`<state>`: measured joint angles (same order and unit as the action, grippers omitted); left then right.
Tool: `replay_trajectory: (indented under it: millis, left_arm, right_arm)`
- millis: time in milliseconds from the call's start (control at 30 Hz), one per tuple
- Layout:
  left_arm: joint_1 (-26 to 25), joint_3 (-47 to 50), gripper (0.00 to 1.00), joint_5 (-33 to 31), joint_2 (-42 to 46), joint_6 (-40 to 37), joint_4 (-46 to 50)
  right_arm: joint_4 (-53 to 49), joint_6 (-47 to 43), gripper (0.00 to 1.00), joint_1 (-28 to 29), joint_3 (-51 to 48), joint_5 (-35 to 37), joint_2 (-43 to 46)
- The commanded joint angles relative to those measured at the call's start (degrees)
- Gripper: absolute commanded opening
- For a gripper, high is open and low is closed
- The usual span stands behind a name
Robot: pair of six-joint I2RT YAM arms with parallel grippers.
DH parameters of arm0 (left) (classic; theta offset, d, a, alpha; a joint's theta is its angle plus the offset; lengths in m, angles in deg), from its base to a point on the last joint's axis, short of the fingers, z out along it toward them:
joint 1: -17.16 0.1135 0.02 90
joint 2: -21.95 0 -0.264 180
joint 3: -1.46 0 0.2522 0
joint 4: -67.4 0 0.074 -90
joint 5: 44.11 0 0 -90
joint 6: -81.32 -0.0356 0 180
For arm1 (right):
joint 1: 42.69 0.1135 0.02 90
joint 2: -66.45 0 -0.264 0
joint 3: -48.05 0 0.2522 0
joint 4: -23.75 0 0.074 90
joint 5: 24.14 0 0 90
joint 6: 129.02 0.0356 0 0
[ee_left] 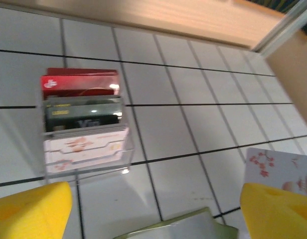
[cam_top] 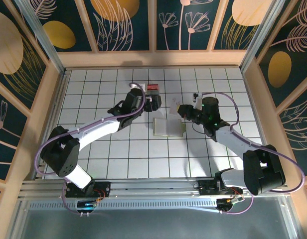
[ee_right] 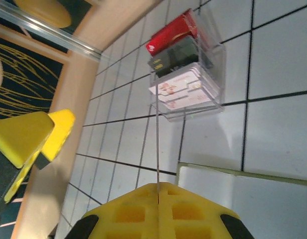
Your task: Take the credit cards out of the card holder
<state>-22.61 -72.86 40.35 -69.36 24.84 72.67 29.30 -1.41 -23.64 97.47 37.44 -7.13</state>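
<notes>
Red card glossy, dark card grey-black, white card pink-patterned. Now loose card: white, red blossoms. Olive-edged card holder, pale inside. Yellow left fingers. White tiles, dark grid.

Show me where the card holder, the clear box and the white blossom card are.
card holder (cam_top: 168,127), top external view, on its pale open inside.
clear box (ee_left: 86,167), left wrist view, on its front wall.
white blossom card (ee_left: 278,167), left wrist view, on its printed face.
</notes>
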Motion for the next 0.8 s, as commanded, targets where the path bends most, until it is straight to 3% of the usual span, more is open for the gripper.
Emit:
replay_trajectory:
  millis: [0, 167, 433, 767]
  left_arm:
    - [1.35, 3.03, 0.84, 12.73, 0.84, 2.34, -8.50]
    - [3.19, 5.93, 0.79, 22.60, 0.45, 5.04, -16.59]
    - [3.56, 6.18, 0.75, 29.39, 0.39, 5.33, -21.96]
    - [3.57, 5.18, 0.51, 35.07, -1.52, 6.31, -26.83]
  right_arm:
    - [8.99, 1.57, 0.00, -0.24, -1.17, -3.51, 2.00]
    - [17.27, 4.43, 0.00, -0.30, -2.48, -8.27, 2.39]
    - [22.94, 6.94, 0.00, -0.15, -2.52, -12.71, 2.06]
    - [27.88, 9.07, 0.00, 0.62, -2.26, -16.04, 0.03]
